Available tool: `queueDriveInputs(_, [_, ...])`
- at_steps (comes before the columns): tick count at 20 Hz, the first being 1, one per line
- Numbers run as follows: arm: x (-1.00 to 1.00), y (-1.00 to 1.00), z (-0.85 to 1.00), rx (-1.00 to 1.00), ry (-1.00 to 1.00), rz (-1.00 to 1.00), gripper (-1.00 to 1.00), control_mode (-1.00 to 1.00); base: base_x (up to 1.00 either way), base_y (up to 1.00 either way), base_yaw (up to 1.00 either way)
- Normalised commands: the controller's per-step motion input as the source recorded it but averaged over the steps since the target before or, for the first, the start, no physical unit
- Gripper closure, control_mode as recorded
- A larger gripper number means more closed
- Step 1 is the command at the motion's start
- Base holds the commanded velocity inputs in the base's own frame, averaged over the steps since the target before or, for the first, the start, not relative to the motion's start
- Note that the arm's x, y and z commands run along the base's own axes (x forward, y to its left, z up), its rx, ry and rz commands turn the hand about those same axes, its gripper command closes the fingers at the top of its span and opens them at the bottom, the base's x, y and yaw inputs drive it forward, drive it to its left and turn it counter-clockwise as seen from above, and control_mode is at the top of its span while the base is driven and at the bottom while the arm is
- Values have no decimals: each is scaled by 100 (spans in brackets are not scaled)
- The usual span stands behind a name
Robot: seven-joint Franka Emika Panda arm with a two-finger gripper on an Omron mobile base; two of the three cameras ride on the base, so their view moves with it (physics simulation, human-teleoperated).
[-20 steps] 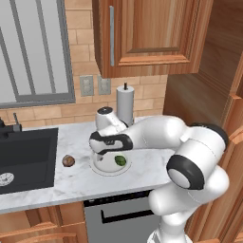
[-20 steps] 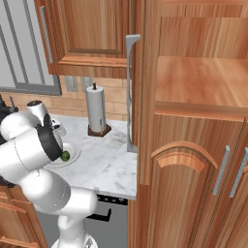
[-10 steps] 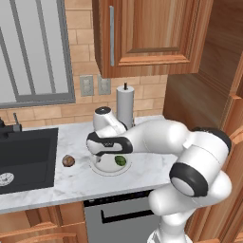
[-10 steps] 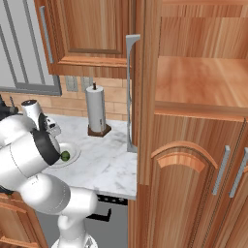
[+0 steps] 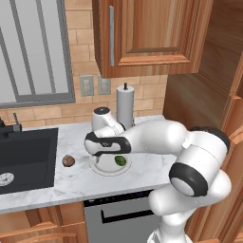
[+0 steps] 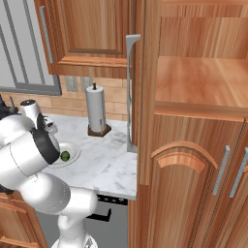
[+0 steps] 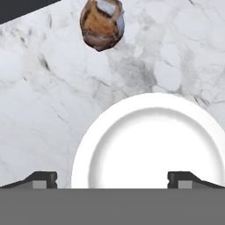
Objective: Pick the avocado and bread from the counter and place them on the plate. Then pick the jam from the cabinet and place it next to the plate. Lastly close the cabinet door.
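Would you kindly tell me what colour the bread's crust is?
Mottled brown and orange with pale patches; the bread shows best in the hand view.

A rendered home kitchen. A marble counter runs along a brick-tiled wall, with a dark sink set into it at one end, a window above the sink, and wall outlets beside an upright paper-towel holder. Warm-brown wooden units surround it: a wall cupboard with a bar handle, a tall cabinet with arched lower doors, and an appliance front under the counter.
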Motion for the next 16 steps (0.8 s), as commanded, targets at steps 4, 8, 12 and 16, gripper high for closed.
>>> queueDriveInputs(4, [0,18,0,2,0,13,-100,-100,0,0,0])
queueDriveInputs(8, [0,25,2,2,0,12,-100,-100,0,0,0])
queueDriveInputs(12, [0,31,4,1,0,10,-100,-100,0,0,0])
queueDriveInputs(16, [0,34,0,0,0,6,-100,-100,0,0,0])
